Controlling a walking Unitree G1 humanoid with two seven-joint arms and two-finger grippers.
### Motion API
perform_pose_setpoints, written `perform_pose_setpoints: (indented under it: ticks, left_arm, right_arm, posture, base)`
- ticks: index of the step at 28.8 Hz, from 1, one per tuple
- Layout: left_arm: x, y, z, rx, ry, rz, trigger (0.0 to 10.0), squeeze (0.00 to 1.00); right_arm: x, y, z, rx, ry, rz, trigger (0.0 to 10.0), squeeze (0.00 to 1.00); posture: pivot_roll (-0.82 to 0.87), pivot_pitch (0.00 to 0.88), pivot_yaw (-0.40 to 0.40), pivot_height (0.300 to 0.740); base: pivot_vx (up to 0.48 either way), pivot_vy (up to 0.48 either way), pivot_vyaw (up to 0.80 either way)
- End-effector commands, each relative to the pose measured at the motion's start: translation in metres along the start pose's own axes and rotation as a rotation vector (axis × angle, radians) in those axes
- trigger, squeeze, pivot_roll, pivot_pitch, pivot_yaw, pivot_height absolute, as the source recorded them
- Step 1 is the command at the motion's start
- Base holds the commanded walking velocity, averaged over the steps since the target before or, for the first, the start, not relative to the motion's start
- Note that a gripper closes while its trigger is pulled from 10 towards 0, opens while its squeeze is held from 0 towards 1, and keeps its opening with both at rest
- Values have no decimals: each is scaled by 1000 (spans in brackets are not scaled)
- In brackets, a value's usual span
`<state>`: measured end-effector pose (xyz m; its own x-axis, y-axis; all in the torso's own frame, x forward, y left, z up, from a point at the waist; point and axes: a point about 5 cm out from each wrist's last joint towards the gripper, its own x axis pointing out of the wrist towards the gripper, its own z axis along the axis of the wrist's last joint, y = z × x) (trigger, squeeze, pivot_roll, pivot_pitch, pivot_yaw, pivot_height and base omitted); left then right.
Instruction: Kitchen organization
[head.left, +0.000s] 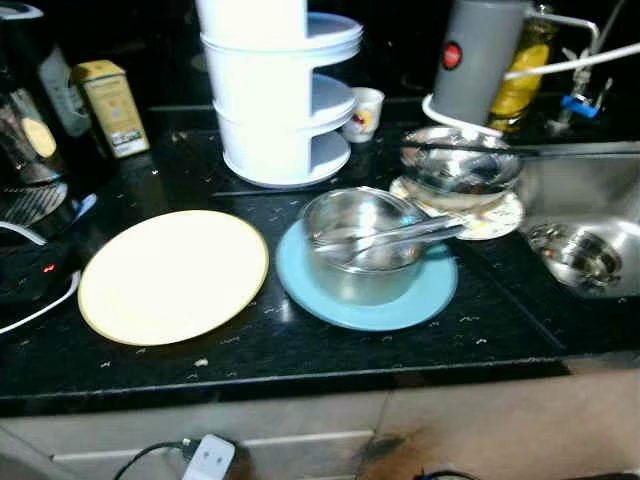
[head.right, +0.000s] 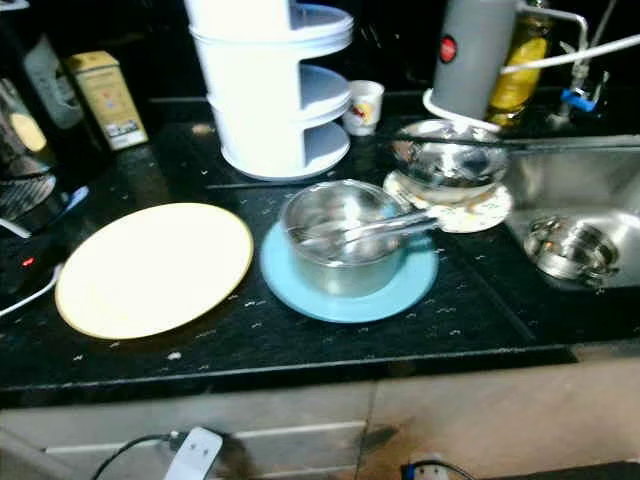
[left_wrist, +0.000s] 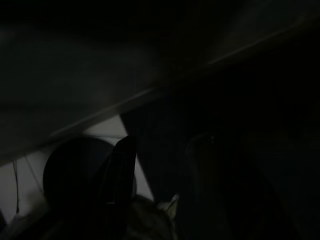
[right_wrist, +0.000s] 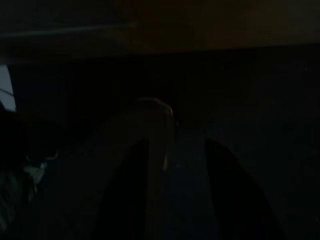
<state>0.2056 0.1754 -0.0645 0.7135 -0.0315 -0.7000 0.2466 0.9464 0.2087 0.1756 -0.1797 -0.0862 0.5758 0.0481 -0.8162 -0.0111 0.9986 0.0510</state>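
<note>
- The round flat plate (head.left: 172, 275) is pale yellow.
- The plate under the shiny steel pot (head.left: 362, 243) is light blue (head.left: 425, 295).
- The stone counter (head.left: 300, 345) is black with small white specks.
- The tiered plastic stand (head.left: 285, 95) is white.

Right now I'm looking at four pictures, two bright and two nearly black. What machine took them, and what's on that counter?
A walking humanoid robot took them. The two bright pictures come from the two eyes of its head camera, looking down at a black kitchen counter. The two dark ones come from cameras on its wrists; its arms move in shade, so only the left gripper and right gripper show faintly, holding nothing visible.

On the counter lie an empty yellow plate and a blue plate carrying a steel pot with utensils across it. Behind stand a white tiered rack, a small cup and a steel bowl. A sink is at the right.
</note>
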Motion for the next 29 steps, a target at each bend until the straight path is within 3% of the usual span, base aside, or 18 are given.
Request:
perform_pose_setpoints:
  ticks: [1, 5, 8, 23, 26, 29]
  left_arm:
    - [-2, 0, -7, 7, 31, -1, 10000, 0]
    - [-1, 1, -6, 14, 29, 3, 10000, 0]
    - [0, 2, -3, -28, 14, 24, 10000, 0]
    - [0, 3, 1, 14, -8, 23, 10000, 0]
    - [-3, 6, 7, 63, -66, 1, 10000, 0]
    - [-14, 4, 22, 155, -192, -81, 10000, 0]
  right_arm:
    - [-2, 4, -14, 1, 49, 14, 10000, 0]
    - [-2, 3, -14, 3, 49, 13, 10000, 0]
    - [-2, 2, -14, 3, 51, 10, 10000, 0]
    - [-2, 2, -12, -4, 45, 13, 10000, 0]
    - [-1, 4, -9, -27, 33, 32, 10000, 0]
    - [-1, 3, -8, -47, 28, 46, 10000, 0]
  posture:
    - [-34, 186, -15, 740]
    - [-36, 186, -14, 740]
    - [-36, 188, -14, 740]
    - [-37, 184, -12, 740]
    - [-38, 180, -8, 740]
    - [-34, 176, -12, 740]
  base:
    - [0, -480, 0]
    - [0, -480, 0]
    - [0, 0, 0]
    - [0, 0, 0]
    - [0, 0, 0]
    - [0, 0, 0]
